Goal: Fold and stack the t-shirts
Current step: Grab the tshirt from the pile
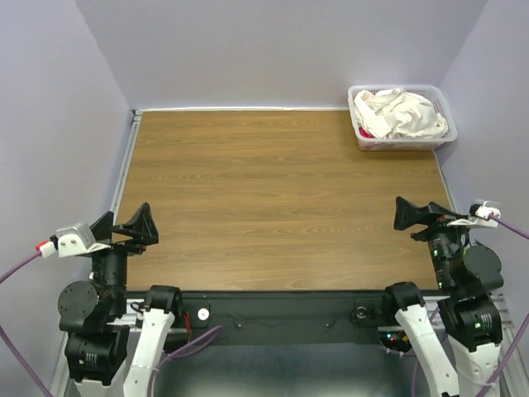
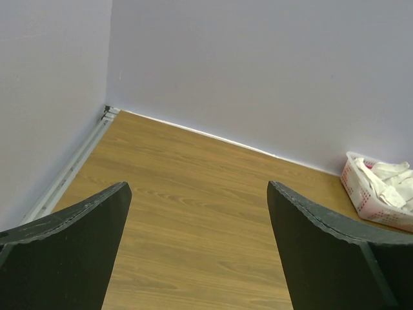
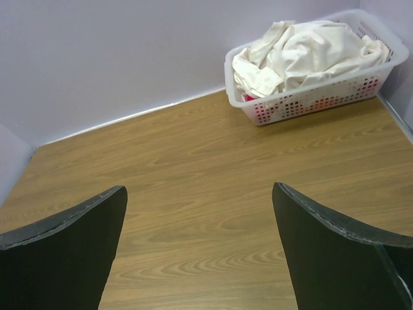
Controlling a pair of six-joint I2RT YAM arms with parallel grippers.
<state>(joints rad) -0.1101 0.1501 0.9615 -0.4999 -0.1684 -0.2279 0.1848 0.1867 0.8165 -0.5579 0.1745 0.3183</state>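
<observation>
We are at the very start of the job: no shirt is out yet, and the first step in hand is fetching one. The left gripper (image 1: 126, 219) hovers over the near left edge of the table (image 1: 273, 198) with its jaws spread wide and nothing between them. The right gripper (image 1: 417, 211) hangs over the near right edge, likewise released and empty. Both wrist views look between the dark fingers at bare wood.

The off-white t-shirt (image 3: 310, 55) is heaped, crumpled, in the white basket (image 1: 402, 145) at the far right corner of the table, well apart from both arms. It spills up over the rim. Under it we see a pink shirt (image 3: 248, 99), mostly as colour through the lattice wall (the wrist view on the right gives the best look). How it lies, or whether more cloth sits below, we cannot tell from here.

We judge that the right arm is the one to go, since the basket sits on its side. It would need to reach far forward, come down on the top of the heap, pinch a good fold of the off-white cloth and draw it out to the open middle of the table. There both arms can spread it flat before any folding.
</observation>
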